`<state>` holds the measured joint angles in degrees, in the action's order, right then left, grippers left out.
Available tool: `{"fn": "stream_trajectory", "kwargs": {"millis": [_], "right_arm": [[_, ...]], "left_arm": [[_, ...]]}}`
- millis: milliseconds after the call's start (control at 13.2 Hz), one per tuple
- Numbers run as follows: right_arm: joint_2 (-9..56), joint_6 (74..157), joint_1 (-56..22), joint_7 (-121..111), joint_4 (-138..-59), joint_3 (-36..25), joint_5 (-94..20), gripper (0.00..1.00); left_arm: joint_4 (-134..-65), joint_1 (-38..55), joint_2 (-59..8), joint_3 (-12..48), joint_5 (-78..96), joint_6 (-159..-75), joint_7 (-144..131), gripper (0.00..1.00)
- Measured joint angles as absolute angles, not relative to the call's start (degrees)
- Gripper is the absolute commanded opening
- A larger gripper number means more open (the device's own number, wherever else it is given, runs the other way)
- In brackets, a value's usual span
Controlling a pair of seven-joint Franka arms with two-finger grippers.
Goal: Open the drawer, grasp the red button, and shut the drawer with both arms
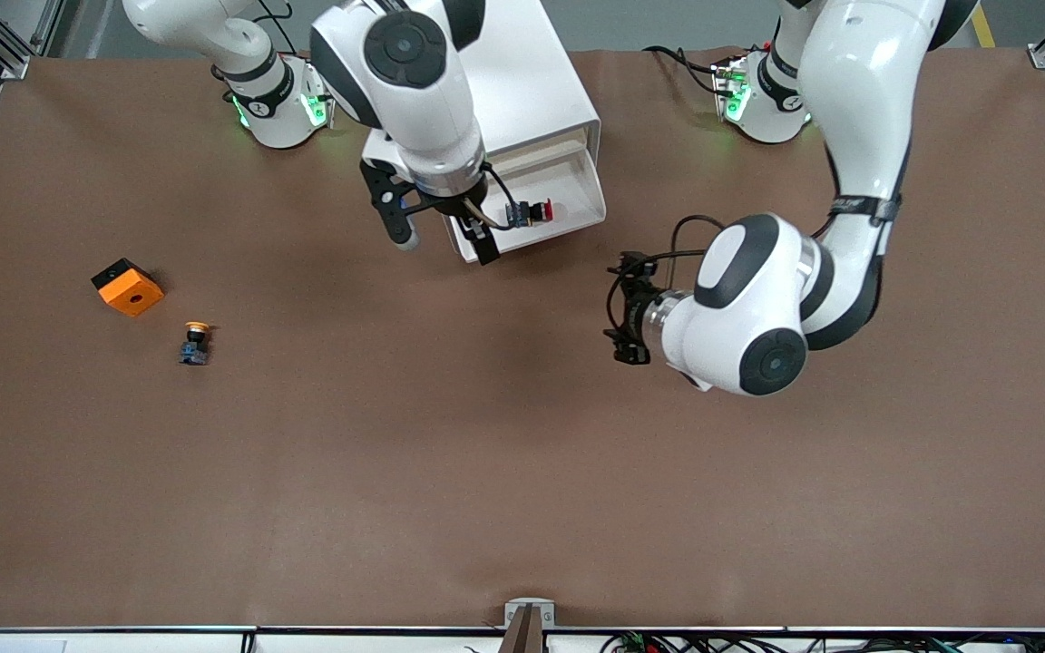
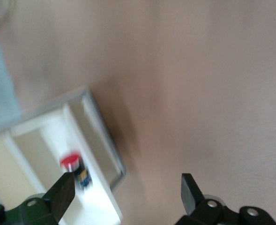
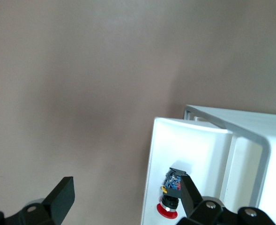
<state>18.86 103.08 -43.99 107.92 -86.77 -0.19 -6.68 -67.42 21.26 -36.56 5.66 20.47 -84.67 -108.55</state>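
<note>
**Two open grippers, one red button in the drawer**

The right gripper [image 1: 444, 238] is hanging with fingers spread wide, empty, over the pulled-out drawer [image 1: 577, 177] at upper centre. One red button [image 1: 530, 213] is lying inside. The left gripper [image 1: 624, 308] is hovering over bare table [image 1: 522, 472] at centre right, also wide and empty. One yellow-capped button [image 1: 195, 342] and one orange box [image 1: 127, 287] are sitting at middle left.

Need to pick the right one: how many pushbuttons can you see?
2. The red button lies in the open drawer; the yellow button stands on the table near the orange box. Closed drawers may hide more.
</note>
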Motion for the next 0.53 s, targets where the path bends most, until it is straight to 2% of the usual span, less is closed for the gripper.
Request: {"fn": "stream_trajectory", "kwargs": {"millis": [530], "right_arm": [[25.3,102.8,-45.4,110.1,-86.7,-0.5,-18.6,1.0]], "left_arm": [[-67.7,16.1,-23.7,5.4,3.6,-82.5,-71.5,1.0]]}}
